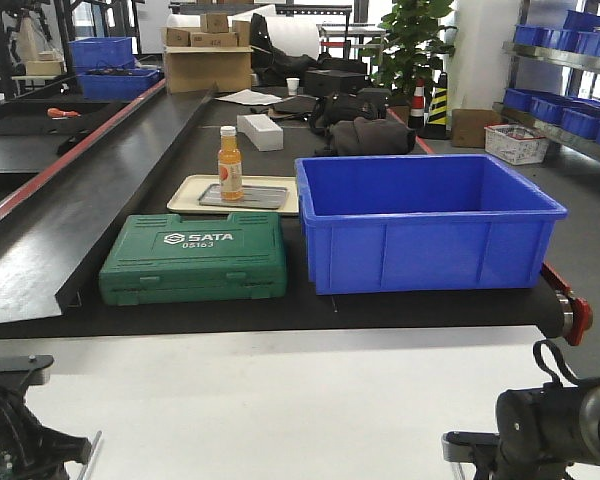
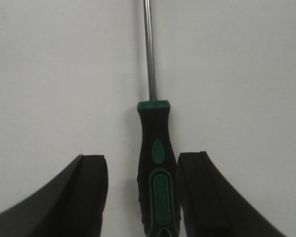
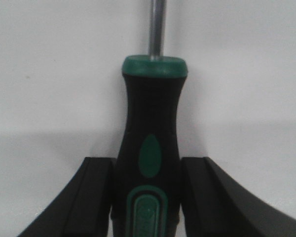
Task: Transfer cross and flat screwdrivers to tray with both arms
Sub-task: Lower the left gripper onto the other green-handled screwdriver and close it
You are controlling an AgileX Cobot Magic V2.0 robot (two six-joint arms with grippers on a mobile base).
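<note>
In the left wrist view a screwdriver [image 2: 157, 163] with a black and green handle lies on a white surface, its steel shaft pointing away. My left gripper [image 2: 143, 165] is open above the handle. The right finger [image 2: 200, 192] overlaps the handle in view and the left finger [image 2: 86, 192] stands apart from it. In the right wrist view a second screwdriver [image 3: 150, 123] fills the middle, and my right gripper [image 3: 147, 170] is shut on its handle with both fingers pressed against it. The tray is out of view. Which screwdriver is cross or flat cannot be told.
Beyond the white table [image 1: 280, 400] runs a black conveyor with a green SATA case [image 1: 193, 256] and a blue bin [image 1: 425, 220]. Behind them a beige tray [image 1: 185, 195] holds a small steel tray [image 1: 265, 197] and an orange bottle [image 1: 230, 165]. Arm parts show at the bottom left [image 1: 10, 430] and bottom right [image 1: 555, 420].
</note>
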